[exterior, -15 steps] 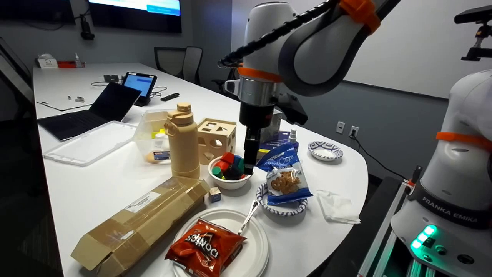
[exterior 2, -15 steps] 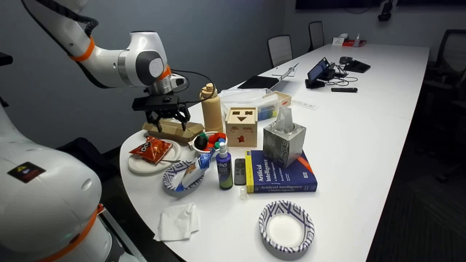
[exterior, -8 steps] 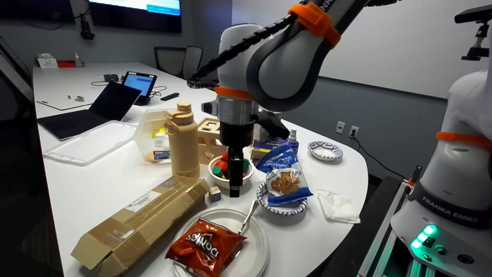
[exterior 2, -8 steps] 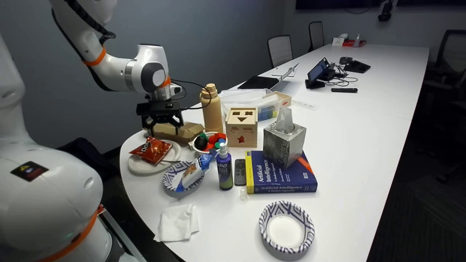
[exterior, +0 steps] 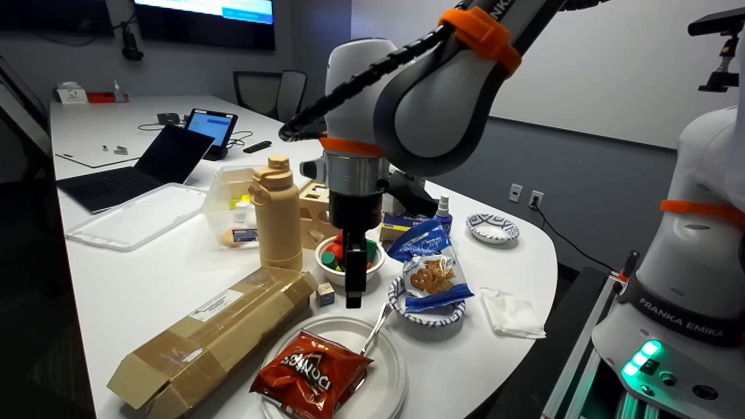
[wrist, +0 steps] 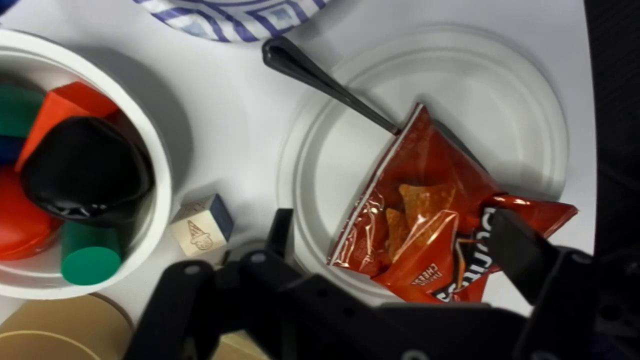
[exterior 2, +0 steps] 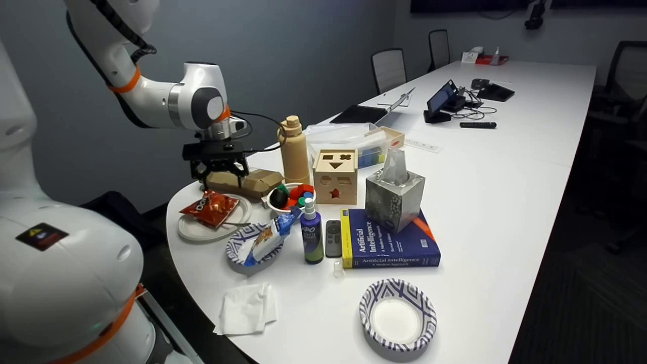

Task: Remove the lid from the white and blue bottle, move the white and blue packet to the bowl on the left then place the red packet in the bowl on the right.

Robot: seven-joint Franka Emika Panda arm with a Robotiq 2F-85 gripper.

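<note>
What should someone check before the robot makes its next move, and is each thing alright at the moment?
1. Tool open: ok; its fingers stand apart, holding nothing.
2. Tool lined up over the red packet: cannot tell; in the wrist view a finger hides part of the packet.
3. Red packet free of the utensil on the white plate: not ok; the packet overlaps it.
4. Blue-and-white packet in a patterned bowl: ok, though sticking out past the rim.
5. Spray bottle uncapped: ok; its white nozzle is bare.
6. Other patterned bowl upright: ok, in both exterior views.
</note>
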